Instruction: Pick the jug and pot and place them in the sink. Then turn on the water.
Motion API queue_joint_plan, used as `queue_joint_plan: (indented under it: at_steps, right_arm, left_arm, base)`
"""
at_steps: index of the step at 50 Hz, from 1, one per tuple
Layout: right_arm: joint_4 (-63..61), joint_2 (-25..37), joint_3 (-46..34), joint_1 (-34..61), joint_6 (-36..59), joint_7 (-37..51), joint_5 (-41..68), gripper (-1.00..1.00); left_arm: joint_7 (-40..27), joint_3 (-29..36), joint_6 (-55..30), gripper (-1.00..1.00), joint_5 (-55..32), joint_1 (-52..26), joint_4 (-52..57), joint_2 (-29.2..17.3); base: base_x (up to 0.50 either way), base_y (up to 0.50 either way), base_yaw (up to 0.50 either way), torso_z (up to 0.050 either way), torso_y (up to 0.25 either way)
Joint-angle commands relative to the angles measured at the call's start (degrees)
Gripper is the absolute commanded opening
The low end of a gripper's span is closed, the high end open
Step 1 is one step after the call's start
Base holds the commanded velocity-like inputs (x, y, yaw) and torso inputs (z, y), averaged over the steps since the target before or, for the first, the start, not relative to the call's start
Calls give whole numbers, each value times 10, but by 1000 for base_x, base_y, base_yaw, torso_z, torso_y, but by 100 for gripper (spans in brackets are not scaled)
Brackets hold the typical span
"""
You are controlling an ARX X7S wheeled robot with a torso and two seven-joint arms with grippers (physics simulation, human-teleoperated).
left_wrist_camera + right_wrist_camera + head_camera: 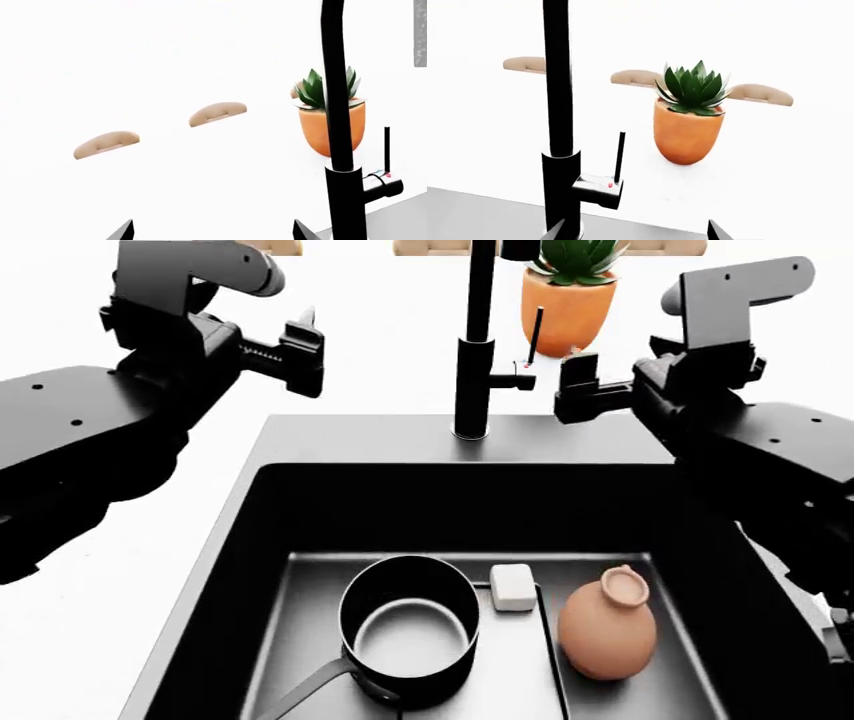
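In the head view the pot (407,632) and the jug (607,625) both lie inside the sink (254,540), the jug tilted beside a small white block (513,587). The left gripper (304,352) and right gripper (578,388) flank the tap (475,340), both empty with fingers spread. The left wrist view shows the tap column (337,100) before the orange planter (331,127). The right wrist view shows the tap's thin lever (619,157) upright near the planter (688,132).

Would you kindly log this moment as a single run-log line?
pot: in sink | jug: in sink | water: none visible | left gripper: empty | right gripper: empty, beside tap
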Motion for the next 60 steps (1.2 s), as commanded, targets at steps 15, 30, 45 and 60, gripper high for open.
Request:
queue_joint_plan:
  at_steps: [15,30,45,60]
  right_arm:
    - [191,-107,-39,157,-89,-68,-100,100]
    - [456,-198,-71,216,-237,-164,-178,100]
    - [744,-291,-40,306,-371,-248,-259,100]
    - [744,-311,116,302,-352,-265,-419,100]
  left_arm:
    - [44,5,16,100,52,-69,-143,88]
    - [93,10,43,100,86,-115,-277,153]
    - [206,32,123,100,153,-197,-587,301]
    - [275,-3,167,100,210,-221,-758,379]
  base:
    - [0,0,0,0,0]
    - [0,0,0,0,0]
    - [0,0,0,0,0]
    - [0,0,0,0,0]
